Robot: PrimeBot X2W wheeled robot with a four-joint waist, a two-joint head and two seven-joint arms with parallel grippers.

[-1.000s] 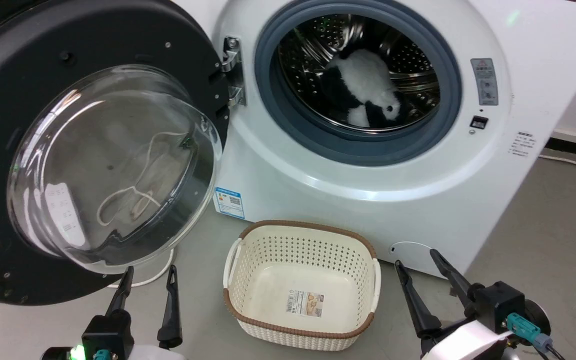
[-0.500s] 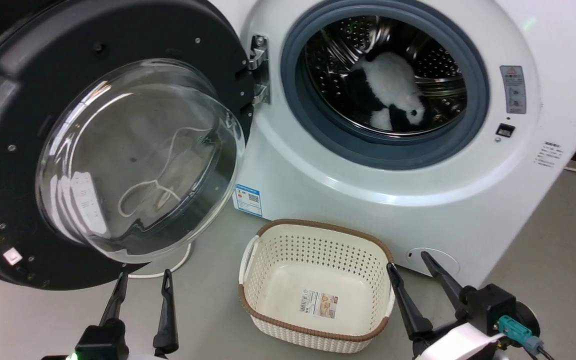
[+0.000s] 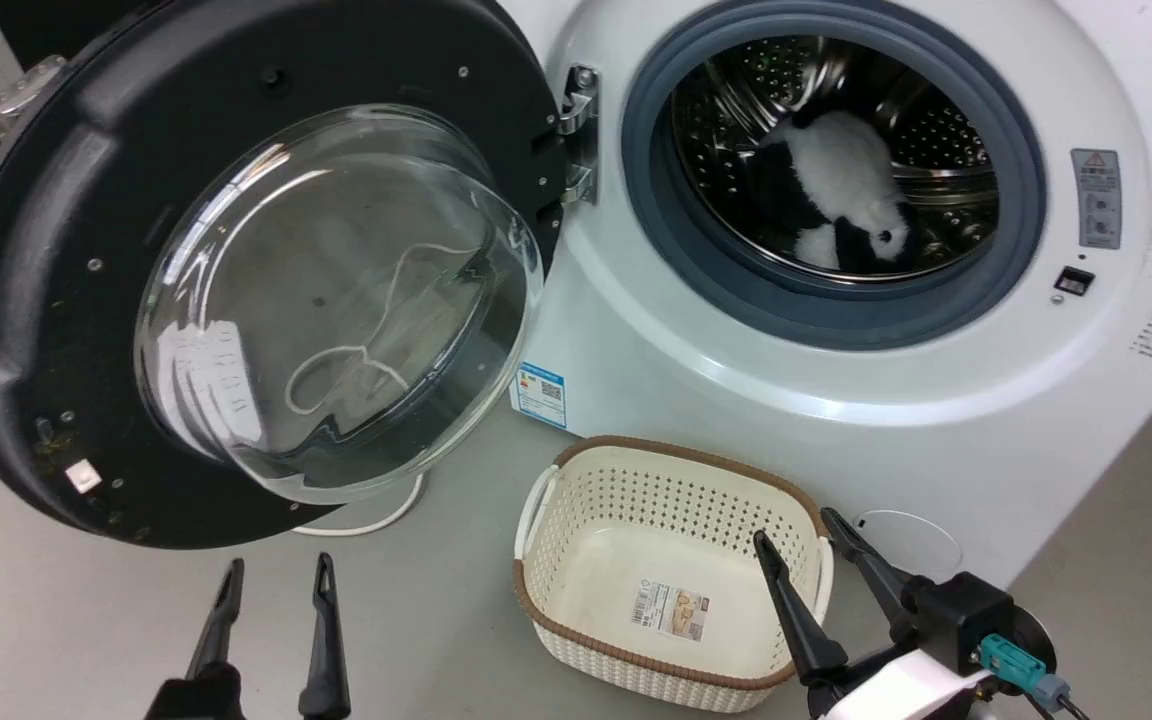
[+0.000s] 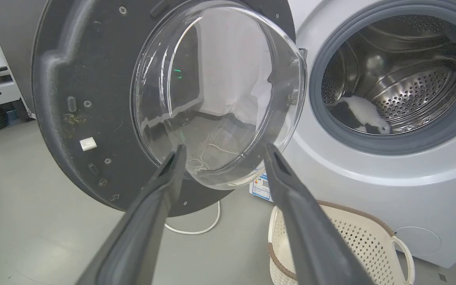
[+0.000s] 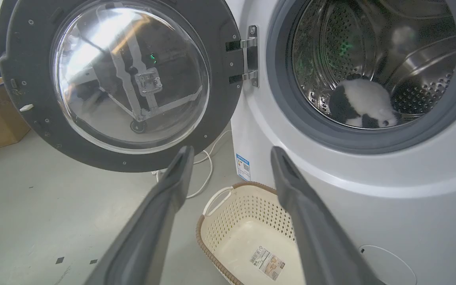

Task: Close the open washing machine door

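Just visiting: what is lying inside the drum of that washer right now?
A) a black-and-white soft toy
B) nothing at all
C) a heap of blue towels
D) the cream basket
A: a black-and-white soft toy lies in the steel drum of the washing machine, while the cream basket stands on the floor in front of it.

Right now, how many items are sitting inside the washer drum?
1: a black-and-white plush toy lies low in the drum of the washing machine; anything behind the gasket would be hidden.
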